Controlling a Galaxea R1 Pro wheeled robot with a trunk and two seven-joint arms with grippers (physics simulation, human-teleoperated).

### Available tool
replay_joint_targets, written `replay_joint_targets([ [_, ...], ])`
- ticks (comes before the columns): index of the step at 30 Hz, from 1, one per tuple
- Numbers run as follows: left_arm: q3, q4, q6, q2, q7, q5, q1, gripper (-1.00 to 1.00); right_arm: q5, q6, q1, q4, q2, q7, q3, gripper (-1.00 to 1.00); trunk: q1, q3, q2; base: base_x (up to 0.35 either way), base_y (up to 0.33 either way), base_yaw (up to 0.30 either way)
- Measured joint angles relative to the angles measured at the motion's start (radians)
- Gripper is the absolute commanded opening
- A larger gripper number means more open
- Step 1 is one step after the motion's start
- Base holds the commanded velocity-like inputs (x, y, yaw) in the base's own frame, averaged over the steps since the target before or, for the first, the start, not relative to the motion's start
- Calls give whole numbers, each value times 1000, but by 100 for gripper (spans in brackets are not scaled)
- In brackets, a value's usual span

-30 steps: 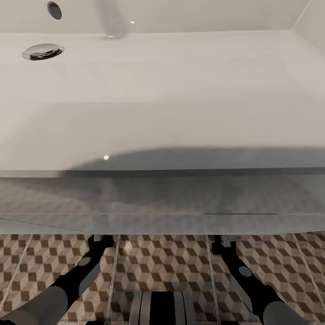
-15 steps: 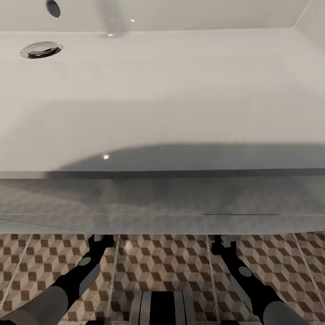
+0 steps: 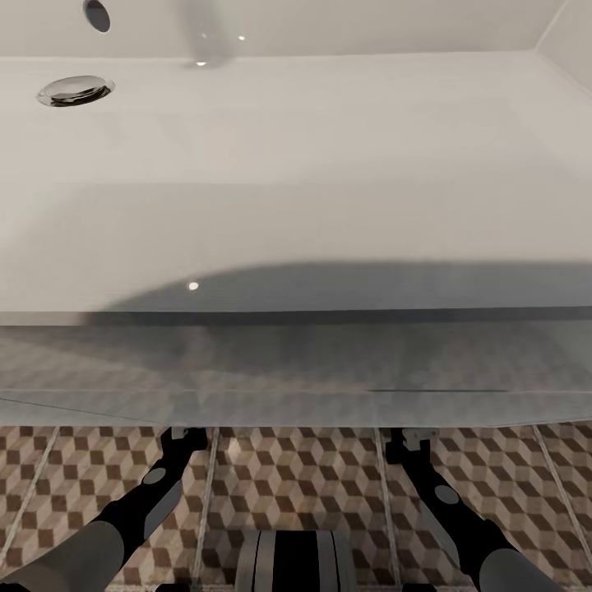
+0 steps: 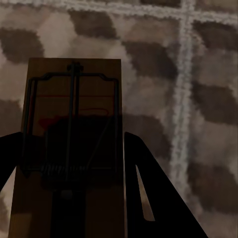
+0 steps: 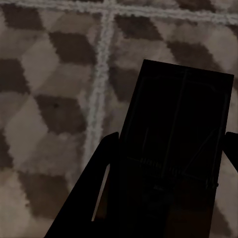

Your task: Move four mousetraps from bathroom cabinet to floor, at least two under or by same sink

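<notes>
Under the sink [image 3: 296, 189], my left tool [image 4: 69, 198] and right tool [image 5: 168, 198] each grip a mousetrap [image 4: 72, 144] over the floor [image 3: 296, 485]; next, I judge, lower and release.

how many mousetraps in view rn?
2. One mousetrap sits between the left tool fingers; a second mousetrap sits between the right tool fingers. Both hang over the tiled floor. Others may be hidden under the sink.
</notes>
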Motion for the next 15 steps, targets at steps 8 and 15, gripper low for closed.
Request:
replay_joint_targets([
  [8,1,-1,-1,0,0,0,0,-100,0,0,0,0,0,0,0,-100,0,0,0,0,0,0],
  [15,1,-2,-1,0,2,0,0,-100,0,0,0,0,0,-1,0,-100,0,0,0,0,0,0],
])
